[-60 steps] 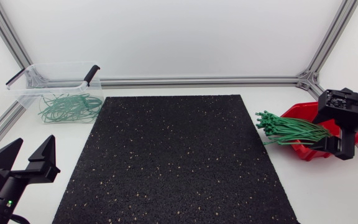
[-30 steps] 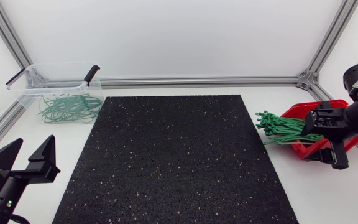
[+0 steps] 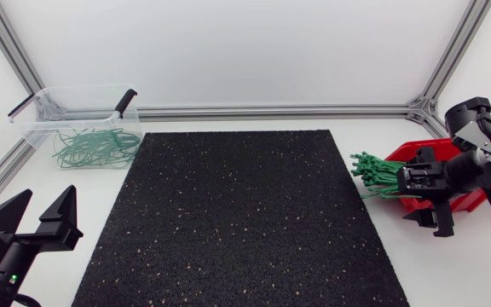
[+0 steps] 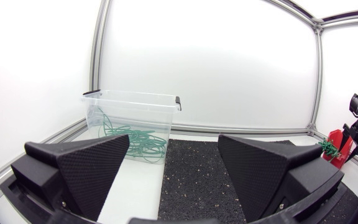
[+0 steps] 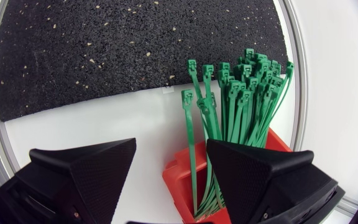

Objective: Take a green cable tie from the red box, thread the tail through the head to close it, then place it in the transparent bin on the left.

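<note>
Overhead, we count one red plastic box (image 3: pixel 406 153) at the counter's (image 3: pixel 450 264) right edge. It holds a single dense bundle of straight green cable ties (image 3: pixel 382 175), too many and too closely packed to number. Their heads fan out past the box rim towards the one black speckled rubber mat (image 3: pixel 237 213), which lies between the box and the one transparent plastic bin with black handles (image 3: pixel 32 119) at the far left. Inside that bin sits a tangle of closed green tie loops (image 3: pixel 96 145); we cannot count them either.

Both of our pincers are spread wide and hold nothing. The right pincer (image 5: pixel 171 144) hangs over the box, with several tie tails running beneath the gap between its fingers, and its arm hides part of the box from above. The left pincer (image 3: pixel 43 198) sits at the near left corner beside the mat, facing the bin.
</note>
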